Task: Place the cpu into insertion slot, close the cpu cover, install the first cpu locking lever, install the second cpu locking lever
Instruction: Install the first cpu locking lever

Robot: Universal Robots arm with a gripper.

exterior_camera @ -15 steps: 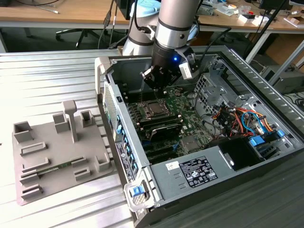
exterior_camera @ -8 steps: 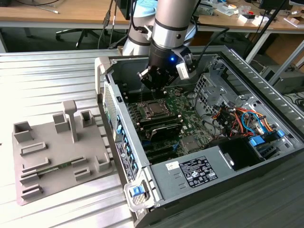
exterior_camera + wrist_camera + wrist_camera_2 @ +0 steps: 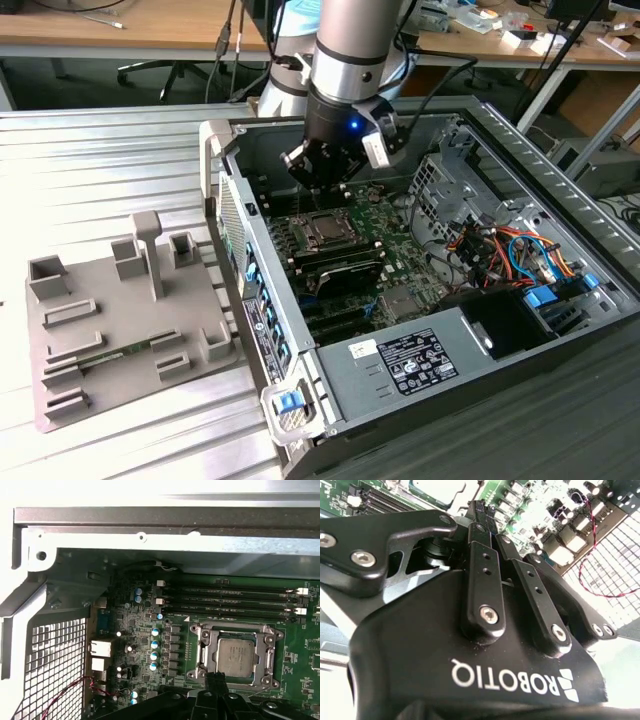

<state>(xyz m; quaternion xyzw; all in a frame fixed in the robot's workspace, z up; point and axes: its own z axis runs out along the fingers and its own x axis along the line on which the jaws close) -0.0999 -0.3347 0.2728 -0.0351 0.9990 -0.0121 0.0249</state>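
Robot gripper (image 3: 322, 180) hangs inside an open computer case (image 3: 560, 190) on the counter (image 3: 90, 160), just above the insertion slot (image 3: 239, 655); jaws clenched together, holding nothing; the cpu (image 3: 236, 653) sits in the slot, framed by the cpu cover (image 3: 204, 652) lying flat.

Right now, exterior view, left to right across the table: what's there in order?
Grey fixture block on the ribbed table → computer case side wall → the cpu seated under the cpu cover, with the gripper above it → drive bay cables.
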